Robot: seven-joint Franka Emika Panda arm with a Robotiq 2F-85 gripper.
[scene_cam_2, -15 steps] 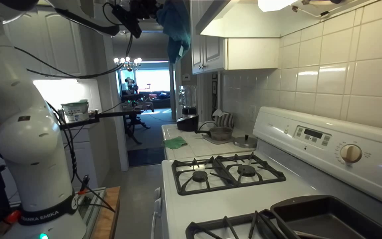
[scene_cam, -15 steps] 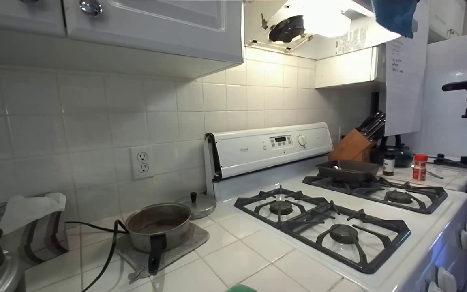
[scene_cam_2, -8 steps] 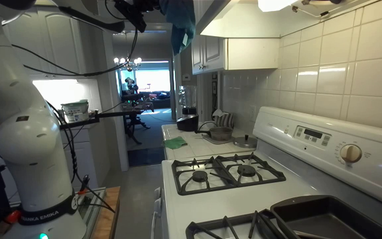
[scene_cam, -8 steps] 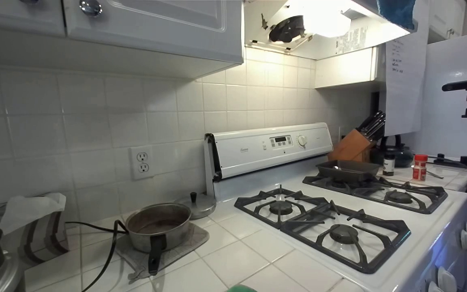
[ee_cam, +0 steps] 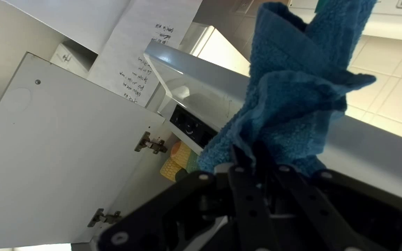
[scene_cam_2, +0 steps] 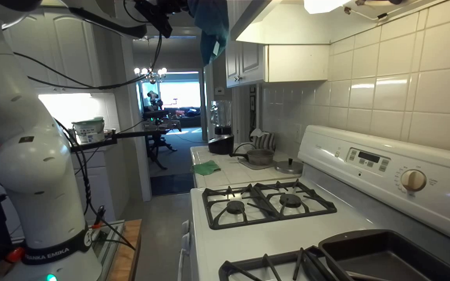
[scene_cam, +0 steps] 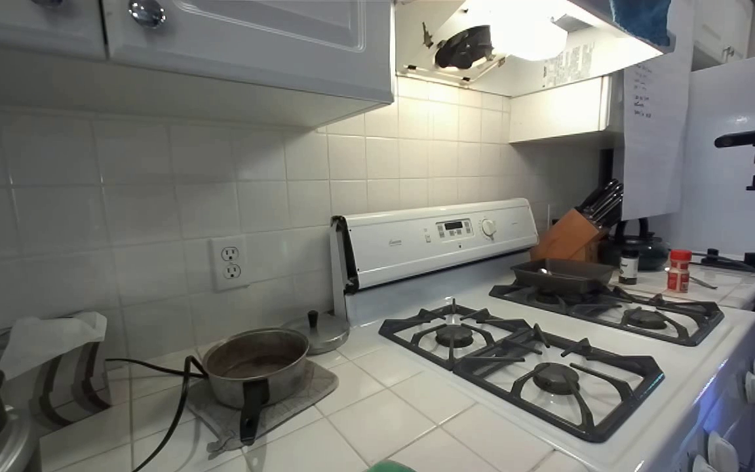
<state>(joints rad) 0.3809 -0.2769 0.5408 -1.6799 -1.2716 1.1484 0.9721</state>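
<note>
A blue towel (ee_cam: 288, 104) is pinched between the dark fingers of my gripper (ee_cam: 252, 154), which is shut on it in the wrist view. The cloth bunches over the fingertips and hides part of them. In an exterior view the towel (scene_cam_2: 211, 27) hangs from the gripper at the top edge, near the range hood's corner. Only a piece of the towel (scene_cam: 643, 19) shows beyond the hood in an exterior view. The hood's black control panel (ee_cam: 192, 125) lies just left of the towel in the wrist view.
An opened cabinet door (ee_cam: 65, 157) stands left of the gripper, with yellow-green patterned items (ee_cam: 180, 160) by its hinge. Below are the stove grates (scene_cam_2: 268, 203), a dark baking pan (scene_cam_2: 397, 249), a saucepan (scene_cam: 256, 367), its lid (scene_cam: 318, 331) and a green cloth (scene_cam_2: 206, 168).
Over the last second, the arm and towel moved slightly up and toward the hood, mostly in the first half. Since then the arm looks still, and the towel's hanging end has swung a little.
</note>
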